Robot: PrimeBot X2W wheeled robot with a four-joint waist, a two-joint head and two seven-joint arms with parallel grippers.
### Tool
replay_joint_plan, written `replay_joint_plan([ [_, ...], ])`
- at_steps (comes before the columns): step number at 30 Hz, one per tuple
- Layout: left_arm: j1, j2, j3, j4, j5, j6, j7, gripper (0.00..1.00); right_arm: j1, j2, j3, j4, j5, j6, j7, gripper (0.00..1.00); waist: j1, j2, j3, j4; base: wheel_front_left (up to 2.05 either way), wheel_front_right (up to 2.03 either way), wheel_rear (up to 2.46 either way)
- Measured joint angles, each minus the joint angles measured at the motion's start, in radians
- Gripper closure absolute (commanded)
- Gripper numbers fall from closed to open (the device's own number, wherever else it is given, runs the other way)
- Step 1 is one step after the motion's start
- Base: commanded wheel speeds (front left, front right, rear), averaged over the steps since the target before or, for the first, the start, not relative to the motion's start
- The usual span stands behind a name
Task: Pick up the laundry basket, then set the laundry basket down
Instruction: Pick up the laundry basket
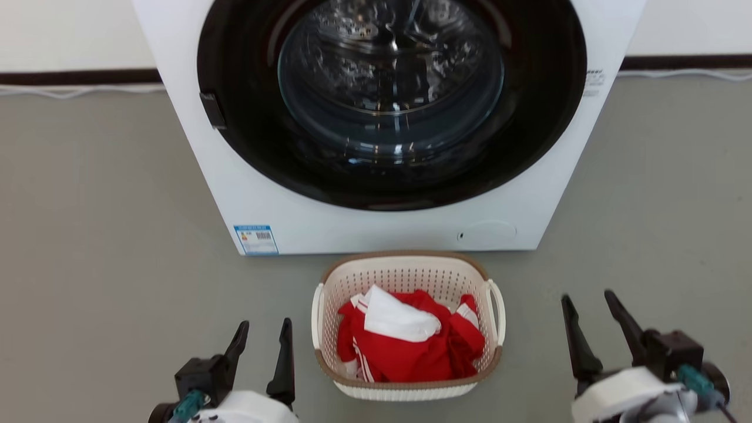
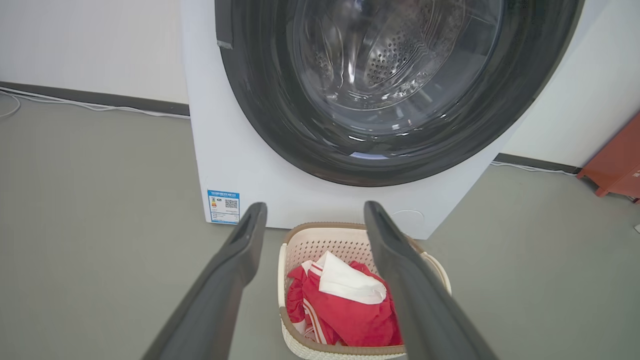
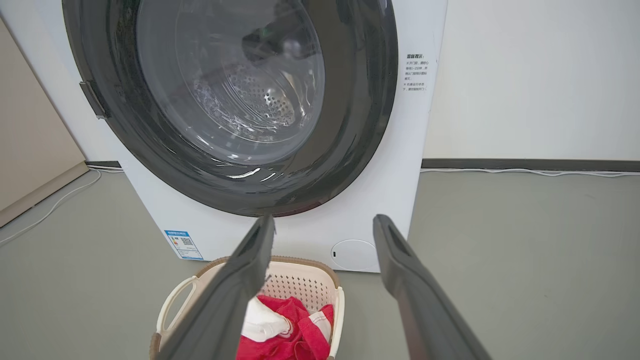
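The basket (image 1: 405,277) sits upright on the grey floor (image 1: 88,235) at lower centre of the head view, right in front of the washer (image 1: 382,232). It is close to the white front, though whether the two touch is hard to call. It has a brown rim all round, perforated cream walls and a white loop handle (image 1: 318,317) on each side. Inside is a heap of red clothes (image 1: 411,355) with white stripes, and a white piece (image 1: 399,320) lies on top.

The left gripper (image 1: 265,322) is at lower left of the frame, spread wide with nothing between its tips. It is just beside the basket's left side and clear of it. The right gripper (image 1: 587,295) at lower right is also wide open and empty, and it stands further out from the handle on its side.

In the left wrist view, two dark fingers (image 2: 220,290) rise from the bottom edge with the basket low between them. The finger on the picture's right covers that side of the basket. In the right wrist view, the basket is at lower left, partly behind one of that gripper's fingers.

The washer's round dark door takes up the top of the head view, with the steel drum showing through the glass. A blue label (image 1: 256,239) sits at the washer's lower left corner. A pale cable (image 1: 76,91) runs along the dark skirting at upper left. At the right edge of the left wrist view there is a red cabinet (image 2: 617,160).
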Motion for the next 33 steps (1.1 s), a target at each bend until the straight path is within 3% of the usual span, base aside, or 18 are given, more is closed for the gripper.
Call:
replay_joint_plan([
  [14, -0.183, -0.001, -0.071, 0.073, -0.021, 0.026, -0.003, 0.0, -0.198, -0.016, 0.012, 0.113, 0.033, 0.0, 0.0, 0.0, 0.0, 0.0, 0.163, 0.0, 0.0, 0.0, 0.0],
  [26, -0.42, -0.005, -0.166, 0.291, -0.088, 0.049, -0.003, 0.0, -0.412, -0.067, 0.069, 0.308, 0.064, 0.0, 0.0, 0.0, 0.0, 0.0, 0.344, -0.005, 0.0, 0.0, 0.0],
  [33, -0.546, -0.008, -0.218, 0.378, -0.128, 0.071, -0.003, 0.0, -0.502, -0.088, 0.107, 0.361, 0.09, 0.0, 0.0, 0.0, 0.0, 0.0, 0.454, 0.002, 0.0, 0.0, 0.0],
])
